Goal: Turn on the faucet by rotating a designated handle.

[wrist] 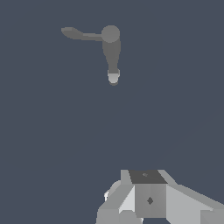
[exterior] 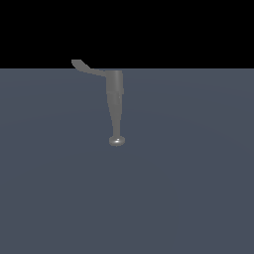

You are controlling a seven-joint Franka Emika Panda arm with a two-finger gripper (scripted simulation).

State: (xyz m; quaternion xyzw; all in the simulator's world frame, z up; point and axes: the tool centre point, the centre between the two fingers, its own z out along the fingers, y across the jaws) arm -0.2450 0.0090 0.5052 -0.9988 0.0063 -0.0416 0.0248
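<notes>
The faucet [exterior: 115, 104] is a slim grey tapered column on the dark grey floor, ending in a small shiny round knob [exterior: 116, 141]. From its wide end the handle [exterior: 85, 67], a thin curved lever with a flared tip, sticks out toward the exterior view's left. The wrist view shows the faucet [wrist: 112, 50] from above with the handle [wrist: 78, 34] beside it. My gripper [wrist: 146, 192] appears only in the wrist view, as white and grey blocks well away from the faucet. Its fingertips are not distinct. It touches nothing.
A flat dark grey floor [exterior: 188, 188] spreads around the faucet in both views. Behind the faucet in the exterior view the floor ends at a black background [exterior: 188, 30]. No other objects show.
</notes>
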